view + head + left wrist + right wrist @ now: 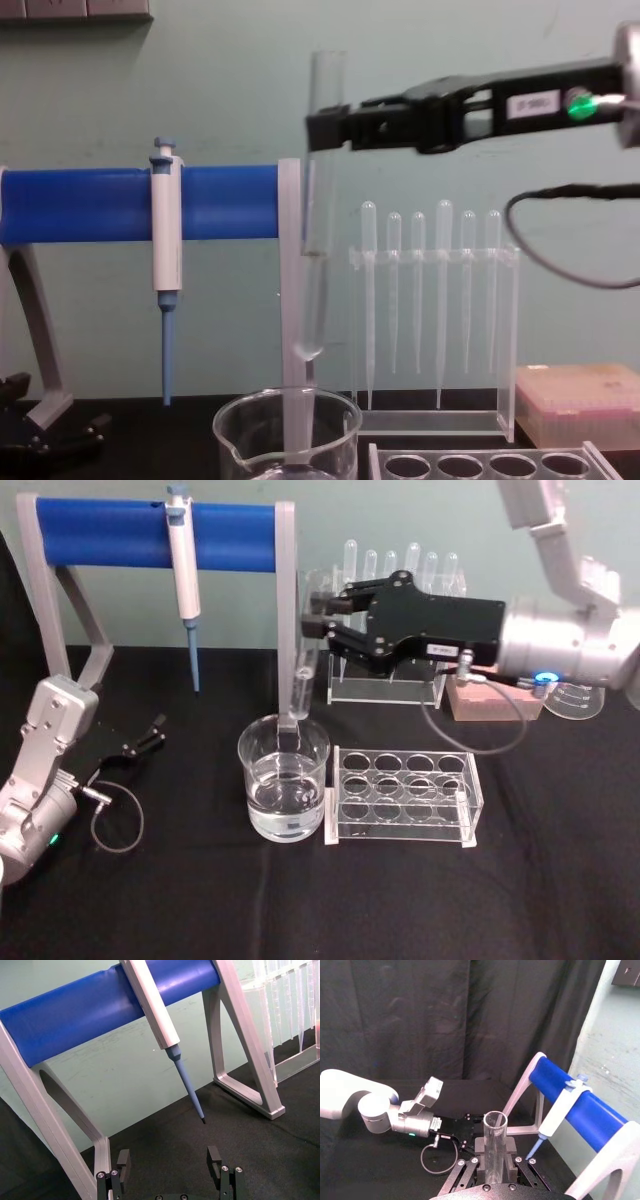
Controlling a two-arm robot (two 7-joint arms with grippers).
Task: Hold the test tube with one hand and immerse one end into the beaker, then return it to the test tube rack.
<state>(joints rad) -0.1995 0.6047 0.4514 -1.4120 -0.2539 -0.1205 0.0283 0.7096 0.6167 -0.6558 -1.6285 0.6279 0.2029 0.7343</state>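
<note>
My right gripper (318, 615) is shut on the test tube (308, 675), gripping it near its upper part and holding it upright. In the chest view the test tube (318, 220) hangs with its round bottom a little above the rim of the beaker (285, 430), and the right gripper (322, 128) reaches in from the right. The beaker (284, 780) stands mid-table with clear liquid in it. The right wrist view looks down on the tube's open rim (495, 1121) between the fingers (512, 1149). Parked at the left, my left gripper (150, 735) rests open on the table, its fingers (215, 1157) apart with nothing between them.
A white-and-blue pipettor (183, 550) hangs from a blue-barred stand (100, 530) at the back left. An empty clear tube rack (405, 795) sits just right of the beaker. Behind stand a pipette rack (430, 300), a pink box (580, 400) and a glass dish (575, 702).
</note>
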